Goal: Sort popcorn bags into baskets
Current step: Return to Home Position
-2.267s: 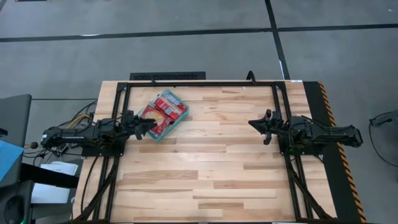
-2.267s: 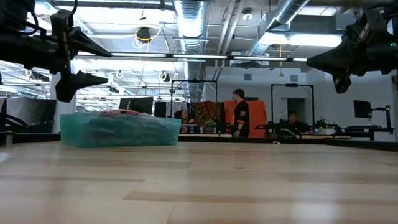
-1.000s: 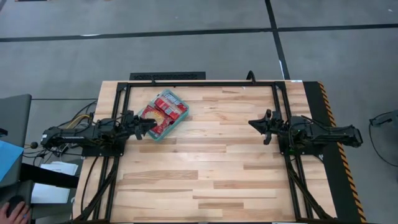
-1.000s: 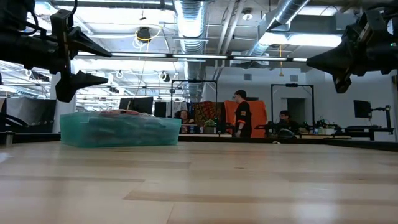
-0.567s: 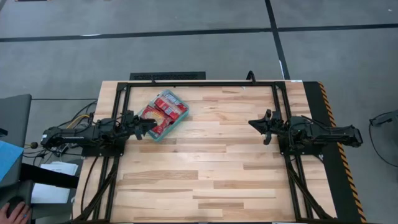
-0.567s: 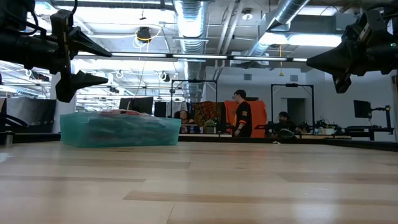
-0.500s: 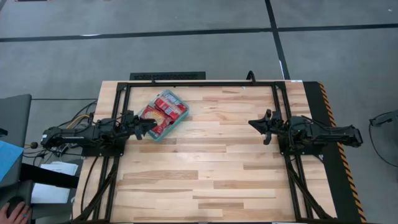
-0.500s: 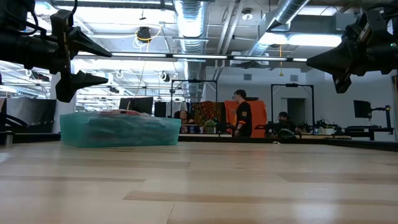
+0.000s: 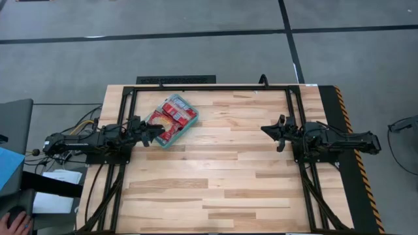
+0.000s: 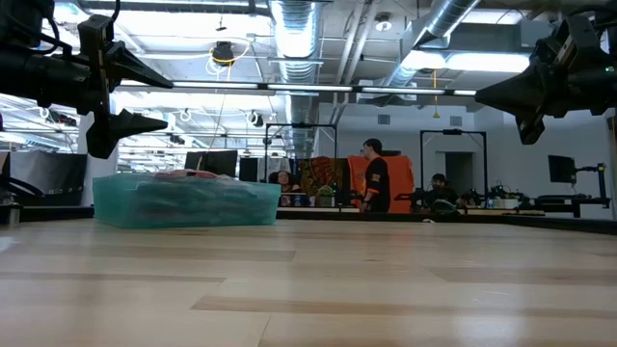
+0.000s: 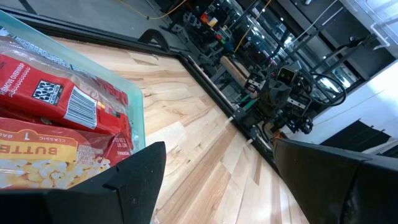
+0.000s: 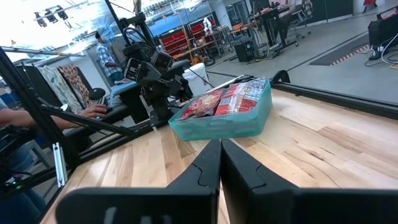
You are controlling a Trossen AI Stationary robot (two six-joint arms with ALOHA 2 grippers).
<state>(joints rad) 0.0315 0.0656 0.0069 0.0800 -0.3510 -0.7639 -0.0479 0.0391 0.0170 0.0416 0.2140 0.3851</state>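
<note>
A shallow teal tray (image 9: 196, 116) rests flat on the table's far-left part, turned at an angle. Several red popcorn packets (image 9: 173, 117) lie stacked inside it; they also show in the left wrist view (image 11: 56, 99) and the right wrist view (image 12: 227, 99). My left gripper (image 9: 157, 134) hovers open above the tray's near-left corner, raised over the tray wall (image 10: 183, 204). Its fingers stand wide apart and touch nothing (image 11: 217, 186). My right gripper (image 9: 264, 129) hangs shut over the table's right part, far from the tray, fingers together (image 12: 220, 152).
A black metal frame (image 9: 209, 87) runs along the table's far edge and both sides. Bare wood (image 9: 222, 176) spreads between the arms and toward the near edge. People stand and sit in the room beyond (image 10: 374, 173). A hand (image 9: 10, 219) shows off the table's near-left corner.
</note>
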